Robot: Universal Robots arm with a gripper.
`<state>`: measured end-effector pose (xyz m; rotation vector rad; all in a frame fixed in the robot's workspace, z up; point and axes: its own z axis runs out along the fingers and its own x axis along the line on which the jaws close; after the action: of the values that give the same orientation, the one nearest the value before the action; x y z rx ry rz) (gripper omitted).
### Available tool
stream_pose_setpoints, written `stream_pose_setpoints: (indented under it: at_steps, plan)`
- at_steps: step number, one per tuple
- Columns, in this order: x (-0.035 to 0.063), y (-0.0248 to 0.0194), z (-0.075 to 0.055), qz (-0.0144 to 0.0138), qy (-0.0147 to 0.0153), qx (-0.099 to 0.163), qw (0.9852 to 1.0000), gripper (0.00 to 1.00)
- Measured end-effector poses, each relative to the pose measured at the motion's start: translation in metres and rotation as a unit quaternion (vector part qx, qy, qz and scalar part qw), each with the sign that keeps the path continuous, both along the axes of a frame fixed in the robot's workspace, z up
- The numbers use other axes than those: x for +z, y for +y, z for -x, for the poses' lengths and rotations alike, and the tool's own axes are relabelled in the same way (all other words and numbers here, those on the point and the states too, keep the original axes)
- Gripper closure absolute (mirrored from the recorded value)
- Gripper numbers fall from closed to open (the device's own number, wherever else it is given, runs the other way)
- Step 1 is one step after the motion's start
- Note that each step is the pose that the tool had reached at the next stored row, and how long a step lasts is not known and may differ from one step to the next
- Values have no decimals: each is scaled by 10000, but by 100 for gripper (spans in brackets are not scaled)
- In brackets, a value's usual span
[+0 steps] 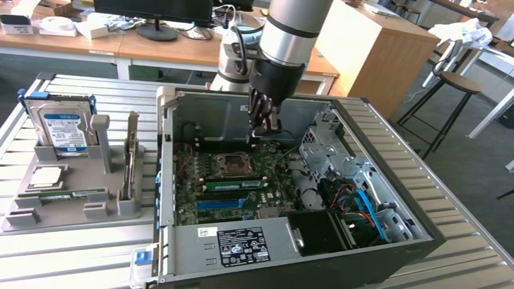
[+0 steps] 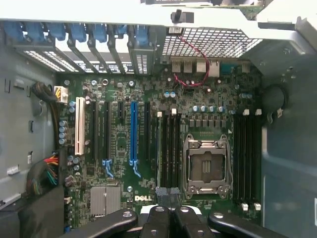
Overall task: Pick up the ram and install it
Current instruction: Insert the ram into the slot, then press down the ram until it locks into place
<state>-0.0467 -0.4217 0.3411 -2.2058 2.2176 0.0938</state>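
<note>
Silver sheet metal forms the nearest part, the boxy power supply with a black printed label, set in the front corner of the open black case. The case lies on its side on a surface of ribbed aluminium slats.

At the exterior view's left, a grey moulded tray sits just beside the case. The ram, a thin green strip, stands on its long edge between raised holders of this tray. A square silver processor lies just behind it. A blue-labelled hard drive stands upright at the tray's far end, and a narrow card stands on edge nearby.

Inside the case, the green motherboard carries a blue slot, rows of black slots and an empty metal-framed socket. A second green stick sits in a slot between the socket and the blue slot.

The black pincer hangs on the silver arm above the board's far side, closed and holding nothing. In the wrist view, the pincer shows its tips pressed together. It is well apart from the ram, with the case wall between them.

Wooden desks stand beyond.
</note>
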Motion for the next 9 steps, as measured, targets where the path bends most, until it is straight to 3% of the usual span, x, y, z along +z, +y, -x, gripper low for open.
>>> stream_pose_setpoints:
  at_steps: [9]
  plan:
    - [0,0,-8,0,0,0,10000,90]
